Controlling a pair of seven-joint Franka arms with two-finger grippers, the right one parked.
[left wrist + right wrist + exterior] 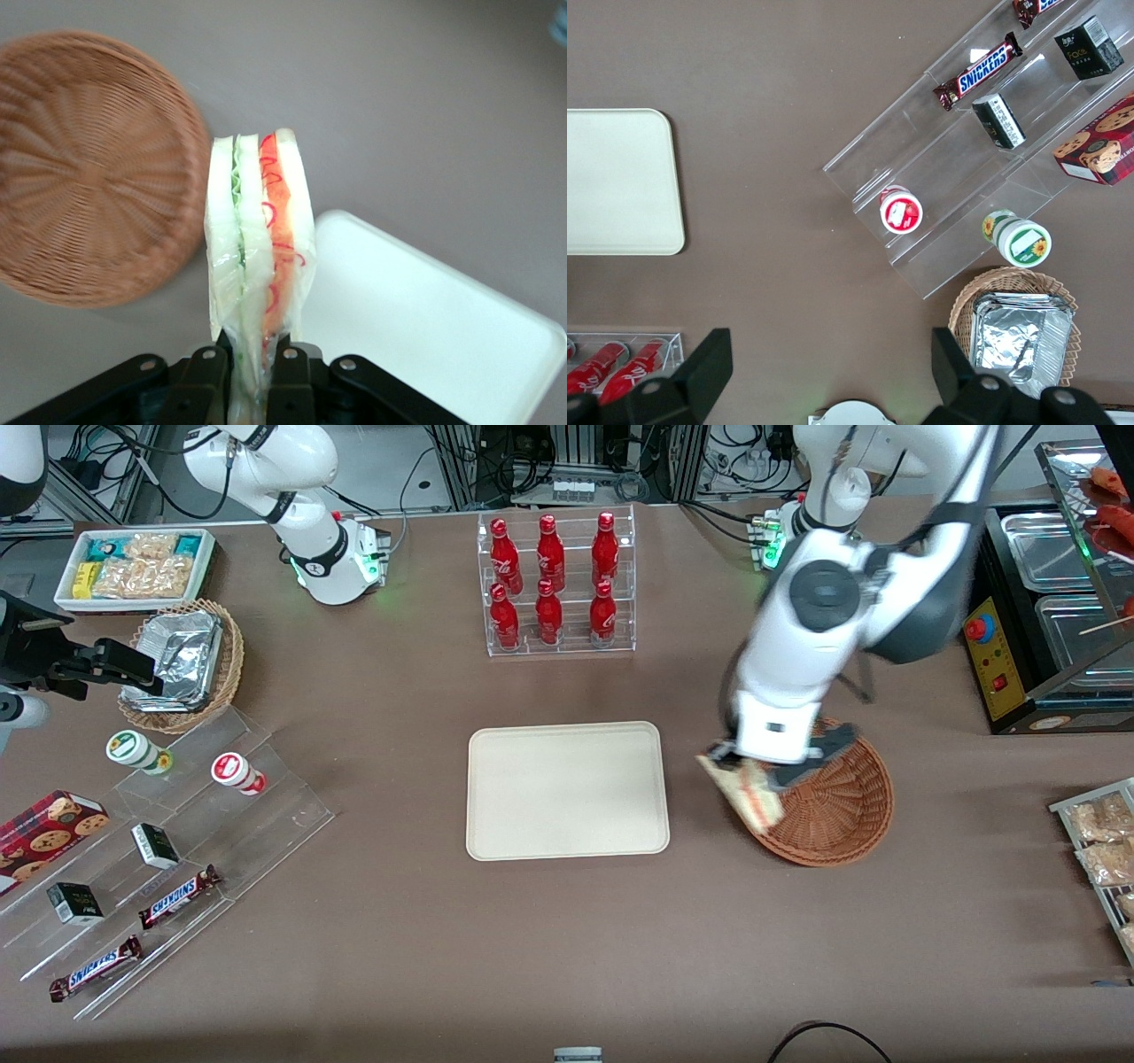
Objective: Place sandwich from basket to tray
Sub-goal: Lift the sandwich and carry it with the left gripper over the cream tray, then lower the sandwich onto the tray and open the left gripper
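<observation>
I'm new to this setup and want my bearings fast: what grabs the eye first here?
First, the working arm's claw, shut on the wrapped sandwich and holding it above the rim of the reddish-brown basket. Next, the bare cream tray at the table's middle, beside the basket. Then the clear rack of red bottles, farther from the front camera than the tray.

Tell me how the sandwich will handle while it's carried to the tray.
Probably soft: the end effector is shut on the sandwich at its thin wrapped end, and the layers fan apart above. The clear wrap looks slick, so it may slip. It looks light, hanging above the basket rim, near the tray.
</observation>
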